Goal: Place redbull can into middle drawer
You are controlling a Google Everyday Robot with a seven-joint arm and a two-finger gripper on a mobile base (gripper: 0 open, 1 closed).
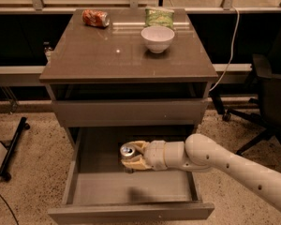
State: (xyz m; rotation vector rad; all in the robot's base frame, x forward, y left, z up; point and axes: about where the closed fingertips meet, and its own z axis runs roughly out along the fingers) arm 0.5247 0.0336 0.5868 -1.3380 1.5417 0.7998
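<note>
I'm seeing dim overhead light glinting in small spots on the cabinet top. The gripper, clamped on the redbull can above the middle drawer, is casting a soft shadow on its floor.

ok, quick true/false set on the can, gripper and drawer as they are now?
1. The gripper grips the redbull can over the open middle drawer. True.
2. The can lies released on its side. False: it is held upright in the gripper.
3. The white bowl sits in the drawer. False: it is on the cabinet top.
4. A crushed orange-red can lies on the top, far left. True.
</note>
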